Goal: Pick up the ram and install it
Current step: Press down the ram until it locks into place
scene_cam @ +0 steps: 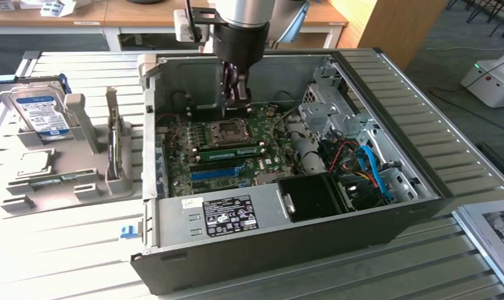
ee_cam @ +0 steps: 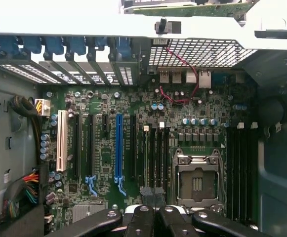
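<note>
Both of my fingers (ee_cam: 142, 218) are pressed together with nothing clamped between them that I can see, so the claw (scene_cam: 237, 110) hangs clenched and empty inside the open computer case (scene_cam: 419, 181). The ram (scene_cam: 231, 150) is below me and just to one side, on the side toward the blue slot strip (scene_cam: 214, 173). It looks to be standing on edge in a memory slot alongside the processor socket (scene_cam: 227, 132), and I judge it is already in place rather than loose. Why I am shut I can only guess; a closed claw makes a narrow, blunt tip, which suits pressing down on a thin edge better than spread fingers would. Straight up from me the case is open and offers free room. Sideways it is tighter: the rear wall of the case with its ports stands near me on one side, the metal drive cage (scene_cam: 331, 112) and a tangle of red and blue cables (scene_cam: 364, 162) lie farther off on the other, and the power supply (scene_cam: 227, 212) blocks the far end beyond the slot strip. Well apart from me, outside the case, a grey rack (scene_cam: 69, 181) holds a hard drive (scene_cam: 39, 109).
</note>
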`<state>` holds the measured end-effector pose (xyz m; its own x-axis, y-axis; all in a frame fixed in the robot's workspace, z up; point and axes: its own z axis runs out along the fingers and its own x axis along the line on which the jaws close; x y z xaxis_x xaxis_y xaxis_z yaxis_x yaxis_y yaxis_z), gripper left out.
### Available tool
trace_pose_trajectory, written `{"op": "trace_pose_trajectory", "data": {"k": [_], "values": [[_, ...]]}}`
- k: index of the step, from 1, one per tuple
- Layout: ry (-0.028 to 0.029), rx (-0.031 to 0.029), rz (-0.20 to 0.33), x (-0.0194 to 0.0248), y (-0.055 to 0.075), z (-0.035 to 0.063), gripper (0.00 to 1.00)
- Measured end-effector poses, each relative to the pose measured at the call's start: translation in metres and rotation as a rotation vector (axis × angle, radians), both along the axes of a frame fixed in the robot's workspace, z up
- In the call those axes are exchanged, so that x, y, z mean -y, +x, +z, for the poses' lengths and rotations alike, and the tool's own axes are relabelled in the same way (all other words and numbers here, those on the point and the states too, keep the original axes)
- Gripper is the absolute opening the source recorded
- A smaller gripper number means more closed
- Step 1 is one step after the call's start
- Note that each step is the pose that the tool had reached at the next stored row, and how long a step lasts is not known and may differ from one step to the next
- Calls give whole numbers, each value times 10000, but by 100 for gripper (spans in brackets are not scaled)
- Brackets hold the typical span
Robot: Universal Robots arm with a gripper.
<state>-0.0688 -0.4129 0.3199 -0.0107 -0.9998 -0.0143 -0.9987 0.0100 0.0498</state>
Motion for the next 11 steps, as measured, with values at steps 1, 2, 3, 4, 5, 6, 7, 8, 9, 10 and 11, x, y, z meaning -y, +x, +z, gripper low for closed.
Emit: {"op": "trace_pose_trajectory", "data": {"k": [1,2,3,4,5,6,7,8,9,10,11], "values": [[1,0,0,0,10,0,10],[0,0,0,0,20,0,10],[1,0,0,0,29,0,10],[1,1,-1,0,38,-1,10],[1,1,0,0,47,0,10],[1,0,0,0,56,0,10],[0,0,1,0,66,0,10],[0,0,0,0,74,0,10],[0,0,1,0,83,0,10],[1,1,1,0,92,0,10],[0,0,0,0,100,0,10]]}}
